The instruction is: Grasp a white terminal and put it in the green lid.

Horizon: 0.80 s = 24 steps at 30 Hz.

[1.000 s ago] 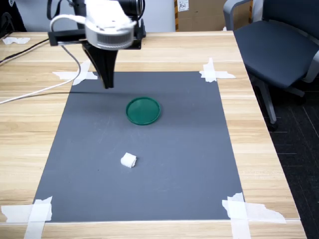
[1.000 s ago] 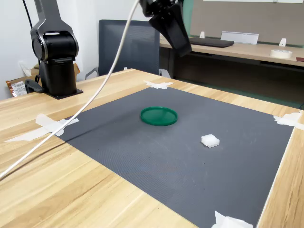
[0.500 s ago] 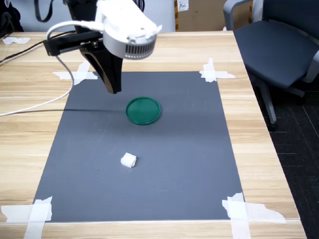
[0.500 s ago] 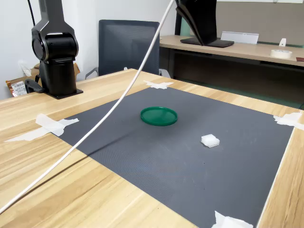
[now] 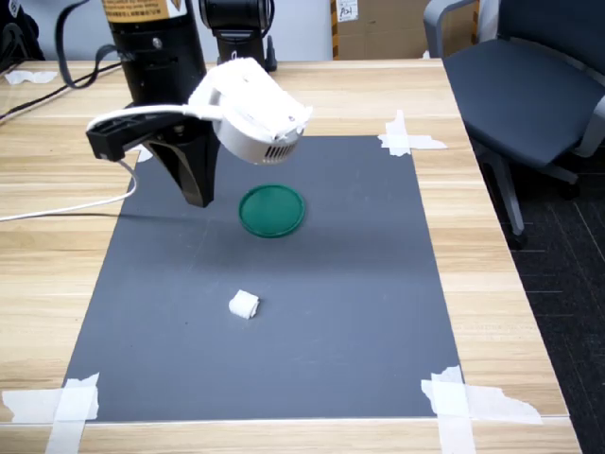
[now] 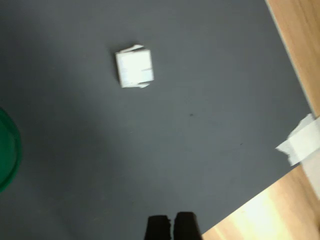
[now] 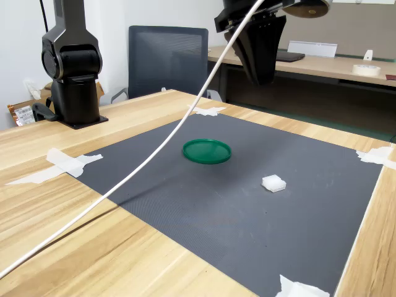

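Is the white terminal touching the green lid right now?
Apart. The first exterior view shows bare grey mat between the white terminal and the green lid.

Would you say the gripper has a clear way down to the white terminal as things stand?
Probably yes. The white terminal lies alone on the bare mat, apart from the green lid, and the gripper hangs above with nothing between them.

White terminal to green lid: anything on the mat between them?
Nothing. In both exterior views only bare dark grey mat separates the white terminal from the green lid. The hand hangs above the mat beside the lid, not between them.
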Each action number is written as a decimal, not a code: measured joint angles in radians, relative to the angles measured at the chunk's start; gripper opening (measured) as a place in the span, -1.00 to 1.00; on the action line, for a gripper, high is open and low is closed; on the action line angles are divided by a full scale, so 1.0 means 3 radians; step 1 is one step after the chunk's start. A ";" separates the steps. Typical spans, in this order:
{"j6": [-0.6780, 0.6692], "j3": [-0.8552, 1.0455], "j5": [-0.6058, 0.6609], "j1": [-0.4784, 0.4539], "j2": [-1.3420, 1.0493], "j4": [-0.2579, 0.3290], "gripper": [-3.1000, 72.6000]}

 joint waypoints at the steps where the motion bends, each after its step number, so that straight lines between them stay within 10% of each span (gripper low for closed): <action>1: -0.0016 -0.0003 -0.0033 0.0000 0.0003 0.0000 -0.99; 11: -0.0112 -0.0003 -0.0095 0.0000 0.0010 0.0134 -0.82; 24: 0.0405 -0.0242 -0.0005 0.0000 0.0299 0.0195 0.67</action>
